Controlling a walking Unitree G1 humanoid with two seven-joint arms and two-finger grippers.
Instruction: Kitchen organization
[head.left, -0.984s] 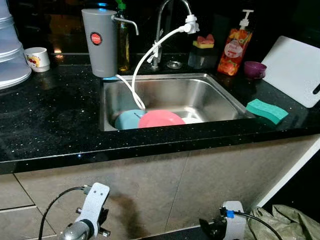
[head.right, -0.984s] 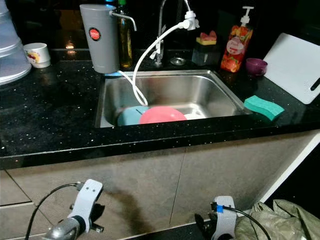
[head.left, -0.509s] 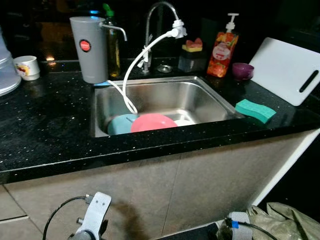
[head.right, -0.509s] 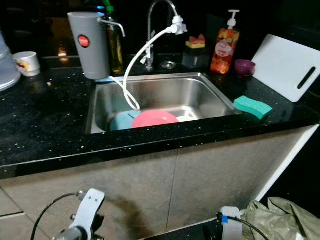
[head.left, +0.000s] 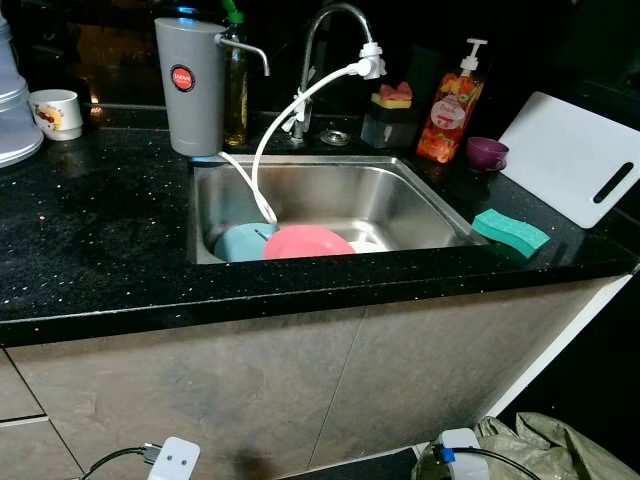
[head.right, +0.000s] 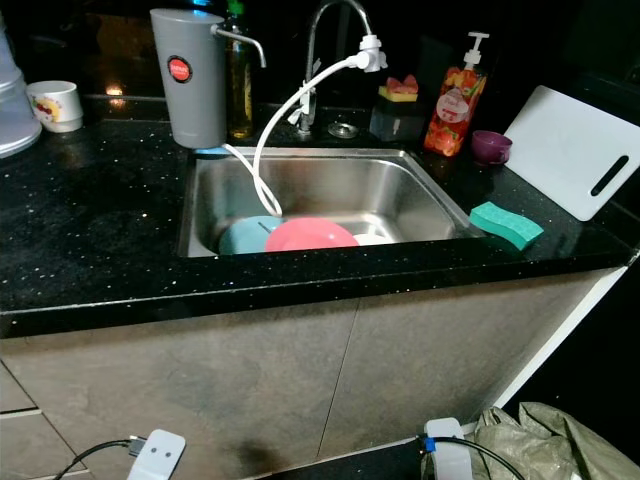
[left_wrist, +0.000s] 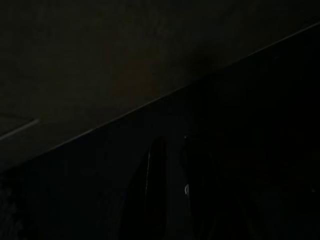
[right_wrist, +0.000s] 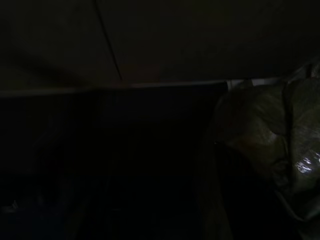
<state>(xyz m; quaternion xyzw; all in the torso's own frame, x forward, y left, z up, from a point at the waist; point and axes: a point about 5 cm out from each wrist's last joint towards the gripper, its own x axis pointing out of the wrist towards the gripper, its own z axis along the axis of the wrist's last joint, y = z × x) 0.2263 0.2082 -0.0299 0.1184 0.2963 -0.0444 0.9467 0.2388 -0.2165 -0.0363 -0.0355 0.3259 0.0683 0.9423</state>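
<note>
I stand before the black bench (head.left: 90, 230). In the steel sink (head.left: 400, 200) a pink plate (head.left: 308, 242) overlaps a teal plate (head.left: 238, 241); a green sponge (head.left: 511, 231) lies right of it. My arms hang low; I cannot tell how my jaws stand.

- Black speckled stone countertop (head.left: 90, 230): runs left to right above the beige cabinet fronts (head.left: 330, 390).
- Stainless steel sink (head.left: 400, 195): set into the countertop's middle.
- Round pink plate (head.left: 308, 242) and round teal plate (head.left: 238, 241): in the sink at its front, the teal one to the left.
- Grey cylindrical water filter (head.left: 190, 85): behind the sink's left corner.
- Chrome curved tap (head.left: 325, 40): behind the sink.
- Orange soap pump bottle (head.left: 448, 105): right of the tap.
- Small purple bowl (head.left: 487, 153): right of the bottle.
- White plastic cutting board (head.left: 570, 155): far right.
- Green rectangular sponge (head.left: 511, 231): right of the sink.
- White printed mug (head.left: 56, 112): far left, at the back.
</note>
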